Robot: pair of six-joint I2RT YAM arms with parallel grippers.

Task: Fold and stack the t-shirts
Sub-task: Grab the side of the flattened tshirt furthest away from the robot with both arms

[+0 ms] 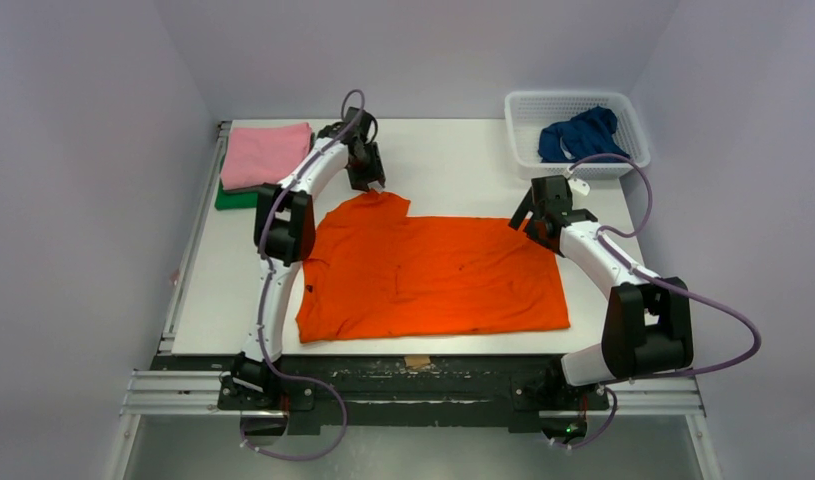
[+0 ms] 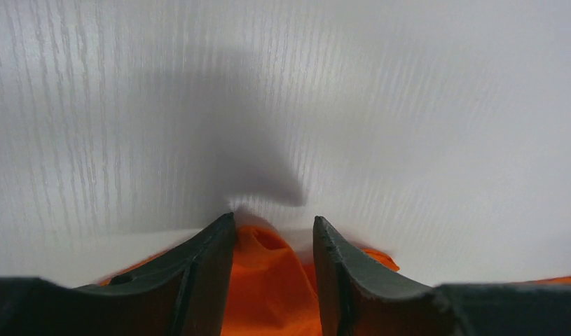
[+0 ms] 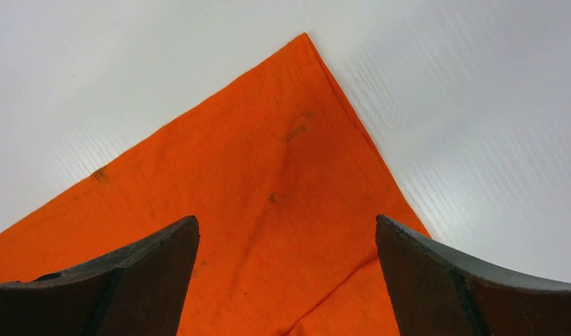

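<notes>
A bright orange t-shirt (image 1: 433, 275) lies spread flat in the middle of the white table (image 1: 453, 160). My left gripper (image 1: 375, 186) is down at its far left sleeve. In the left wrist view its jaws (image 2: 274, 220) stand half apart, with a raised ridge of orange cloth (image 2: 268, 280) between them. My right gripper (image 1: 533, 222) hovers over the shirt's far right corner (image 3: 296, 105), wide open (image 3: 286, 220) and holding nothing. A folded pink t-shirt (image 1: 265, 152) lies on a green one (image 1: 233, 199) at the far left. A dark blue t-shirt (image 1: 581, 135) lies crumpled in the basket.
The white mesh basket (image 1: 528, 105) stands at the far right corner of the table. Metal rails (image 1: 413, 385) run along the near edge and the left side. Grey walls close in the table on three sides.
</notes>
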